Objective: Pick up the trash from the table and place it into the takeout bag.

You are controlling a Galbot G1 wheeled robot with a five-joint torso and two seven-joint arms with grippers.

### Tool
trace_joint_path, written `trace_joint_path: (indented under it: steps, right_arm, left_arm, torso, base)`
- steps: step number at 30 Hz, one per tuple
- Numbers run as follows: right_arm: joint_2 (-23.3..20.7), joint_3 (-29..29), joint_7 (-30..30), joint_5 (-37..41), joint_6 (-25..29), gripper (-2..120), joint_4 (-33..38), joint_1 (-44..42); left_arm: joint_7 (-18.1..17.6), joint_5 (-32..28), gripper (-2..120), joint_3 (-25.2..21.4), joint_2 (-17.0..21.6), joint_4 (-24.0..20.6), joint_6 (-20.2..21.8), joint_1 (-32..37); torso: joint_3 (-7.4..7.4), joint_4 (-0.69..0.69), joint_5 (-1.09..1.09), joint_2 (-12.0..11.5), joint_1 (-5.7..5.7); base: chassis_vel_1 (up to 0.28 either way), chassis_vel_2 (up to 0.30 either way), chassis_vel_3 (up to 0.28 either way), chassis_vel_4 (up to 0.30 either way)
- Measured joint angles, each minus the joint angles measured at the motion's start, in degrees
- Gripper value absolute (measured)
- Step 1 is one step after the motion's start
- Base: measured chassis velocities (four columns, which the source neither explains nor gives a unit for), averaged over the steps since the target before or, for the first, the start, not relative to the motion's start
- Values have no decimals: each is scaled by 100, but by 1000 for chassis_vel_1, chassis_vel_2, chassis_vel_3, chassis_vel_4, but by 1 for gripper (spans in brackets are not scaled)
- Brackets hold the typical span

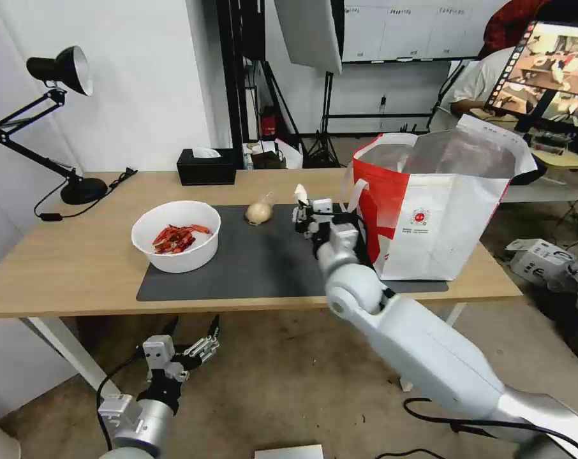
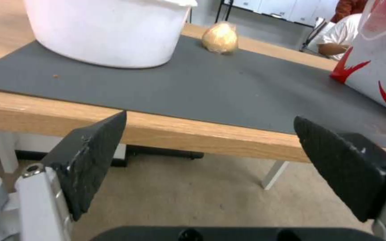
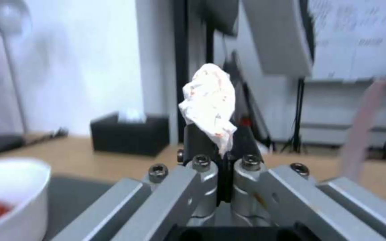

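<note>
Parked low with jaws wide, left gripper (image 1: 193, 338); right gripper (image 1: 303, 207) pinching crumpled tissue (image 1: 300, 191) beside takeout bag (image 1: 429, 217), needing lift over rim.

Bare mat (image 1: 263, 268) lying open mid-desk, white bowl (image 1: 176, 236) blocking at nine o'clock, takeout bag (image 1: 429, 210) walling three o'clock

Light matt wood table (image 1: 78, 268), smooth grey mat (image 1: 251, 268), perhaps foil-lined takeout bag (image 1: 442, 210).
</note>
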Motion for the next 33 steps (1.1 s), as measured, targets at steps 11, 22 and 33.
trace_joint_path:
  steps: [11, 22, 33]
  right_arm:
    - [-456, 546, 953, 81, -428, 0, 436, 574]
    - [-796, 798, 1262, 441, -783, 0, 466, 578]
    - [-803, 910, 1705, 836, -1412, 24, 592, 582]
  left_arm:
    - [-27, 8, 100, 158, -105, -27, 27, -14]
    - [-133, -77, 100, 261, -175, -108, 62, -35]
    - [-128, -61, 100, 236, -172, -135, 64, 24]
  torso:
    - [0, 2, -1, 0, 1]
    - [0, 1, -1, 0, 1]
    - [1, 1, -1, 0, 1]
  base:
    - [0, 0, 0, 0]
    - [0, 0, 0, 0]
    - [0, 0, 0, 0]
